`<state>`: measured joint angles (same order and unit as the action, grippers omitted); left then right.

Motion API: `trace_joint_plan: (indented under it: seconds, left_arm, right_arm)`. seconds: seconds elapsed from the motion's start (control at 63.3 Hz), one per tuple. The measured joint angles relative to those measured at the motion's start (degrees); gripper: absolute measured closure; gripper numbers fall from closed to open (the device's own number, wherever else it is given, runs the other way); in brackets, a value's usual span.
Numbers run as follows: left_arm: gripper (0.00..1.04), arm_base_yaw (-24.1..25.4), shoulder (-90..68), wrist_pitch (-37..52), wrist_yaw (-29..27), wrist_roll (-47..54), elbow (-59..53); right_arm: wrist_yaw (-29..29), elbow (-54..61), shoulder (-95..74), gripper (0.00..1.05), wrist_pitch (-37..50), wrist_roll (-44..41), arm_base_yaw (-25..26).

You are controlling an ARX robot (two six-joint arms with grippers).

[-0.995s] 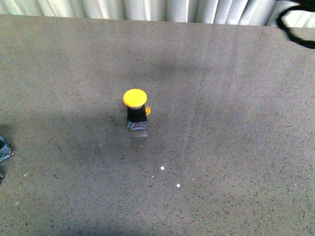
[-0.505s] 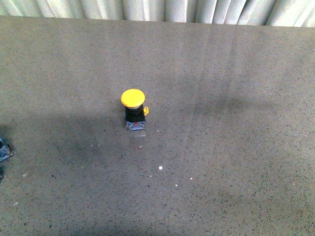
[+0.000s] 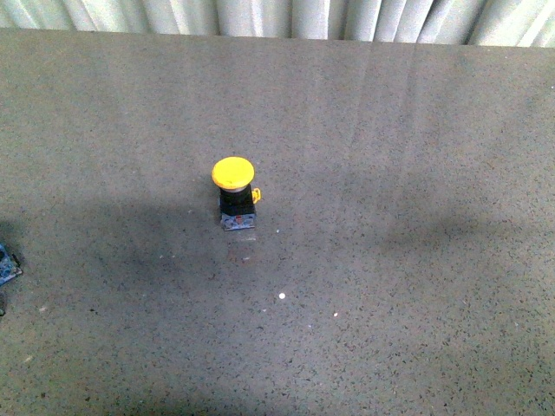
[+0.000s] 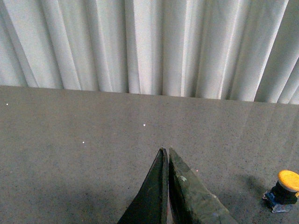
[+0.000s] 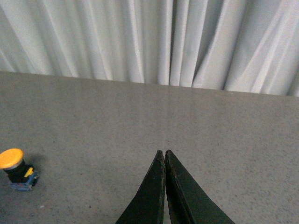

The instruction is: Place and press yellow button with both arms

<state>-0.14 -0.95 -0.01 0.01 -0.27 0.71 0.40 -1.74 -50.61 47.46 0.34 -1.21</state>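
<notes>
The yellow button [image 3: 234,194] stands upright in the middle of the grey table [image 3: 390,173], yellow domed cap on top, black body, small yellow side tab, bluish base with red marks. It also shows in the left wrist view [image 4: 285,185] and in the right wrist view [image 5: 16,169]. My left gripper [image 4: 166,151] is shut and empty, held above the table well away from the button. My right gripper [image 5: 162,153] is shut and empty, also well clear of the button. Neither arm shows in the front view.
A small bluish object [image 3: 7,264] sits cut off at the left edge of the front view. White pleated curtains [image 3: 286,17] hang behind the table's far edge. A few tiny white specks [image 3: 281,296] lie on the table in front of the button.
The black cable that showed at the top right corner two seconds ago has gone out of view. The button has hardly shifted in the picture.
</notes>
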Motion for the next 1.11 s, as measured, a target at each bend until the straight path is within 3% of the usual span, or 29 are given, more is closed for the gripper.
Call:
trace_joint_plan:
  seconds: [0.632, 1.105]
  left_arm:
    - [1.03, 0.00, 0.00, 0.00, -0.02, 0.00, 0.00]
    - [1.03, 0.00, 0.00, 0.00, 0.00, 0.00, 0.00]
  right_arm:
    - [-0.42, 0.72, 27.21, 1.03, -24.17, 0.00, 1.03]
    - [-0.42, 0.72, 37.66, 1.03, -34.42, 0.00, 1.03]
